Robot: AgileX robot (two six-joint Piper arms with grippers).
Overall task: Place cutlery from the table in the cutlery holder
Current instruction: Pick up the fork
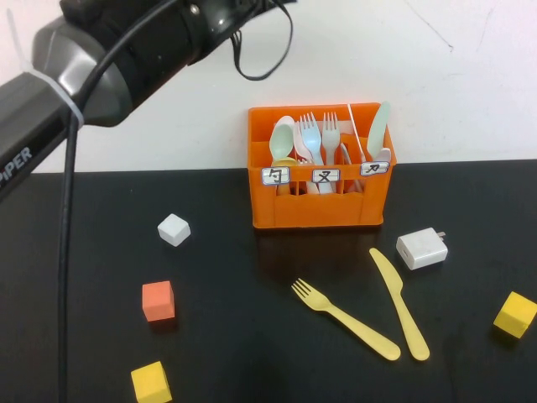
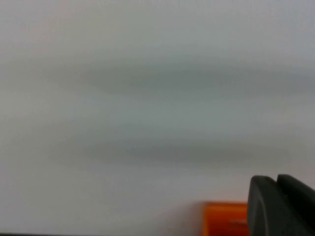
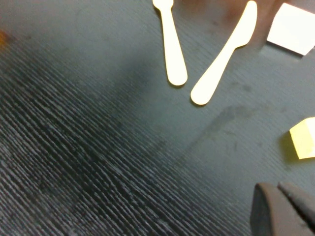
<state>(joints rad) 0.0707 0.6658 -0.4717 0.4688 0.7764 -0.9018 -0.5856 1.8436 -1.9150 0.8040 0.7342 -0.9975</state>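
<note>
Nearest the robot, the right gripper [image 3: 283, 209] hangs well above the table [image 1: 252, 336] with its fingers pressed together and holding nothing; it is out of the high view. In its wrist view the handle ends of the yellow fork [image 3: 170, 44] and yellow knife [image 3: 224, 59] lie ahead of its fingertips, well apart from them, with a yellow cube [image 3: 304, 138] off to one side.

In the high view the yellow fork [image 1: 344, 317] lies flat on the table, its long axis diagonal, tines toward the far left and handle toward the near right. The yellow knife [image 1: 399, 302] lies just right of it, blade tip toward the cutlery holder [image 1: 317, 210], handle toward the robot. The two handle ends sit close together but apart. A white charger plug [image 1: 421, 248] rests just beyond the knife's blade.

Farther back stands the cutlery holder, upright at the table's far edge, with a mint-green knife [image 1: 379, 128] standing blade up in its right compartment.

The left arm reaches high across the upper left. The left gripper [image 2: 280, 204] is raised and closed, empty, with the holder's orange edge beside it.
</note>
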